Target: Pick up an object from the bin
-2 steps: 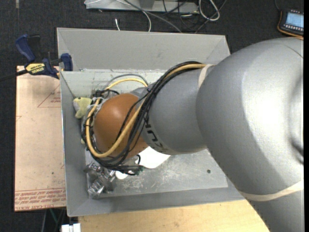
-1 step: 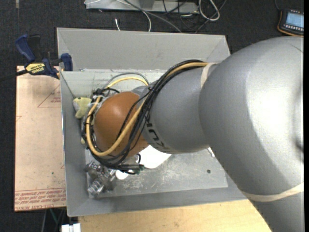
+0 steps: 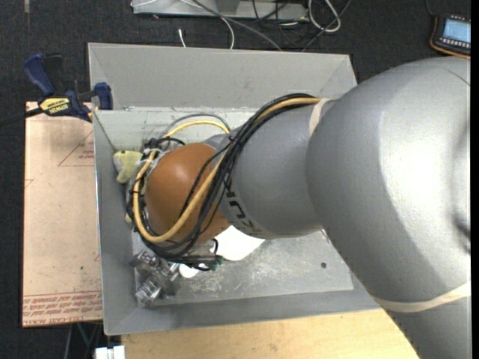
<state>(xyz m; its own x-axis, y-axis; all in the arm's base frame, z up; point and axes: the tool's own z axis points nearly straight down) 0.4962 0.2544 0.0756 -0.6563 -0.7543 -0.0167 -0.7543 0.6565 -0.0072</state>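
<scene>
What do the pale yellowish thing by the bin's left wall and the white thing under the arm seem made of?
Pale yellowish thing: looks soft, maybe foam or cloth; matte, lumpy outline.
White thing: smooth, even, possibly plastic or paper; too little shows to tell.
Bin: bare grey metal, dull and scuffed.

One grey metal bin (image 3: 224,81) holds the lot. One robot arm (image 3: 299,178) lies across it, with one orange-brown cover (image 3: 176,185) at its wrist and one gripper (image 3: 153,281) at its tip. Three loose things can be counted in the bin: one pale yellow lump (image 3: 123,163) by the left wall, one large white piece (image 3: 241,247) at the arm's lower edge, and one small white piece (image 3: 188,271) beside the gripper. The arm hides much of the floor, so the count may fall short.
</scene>
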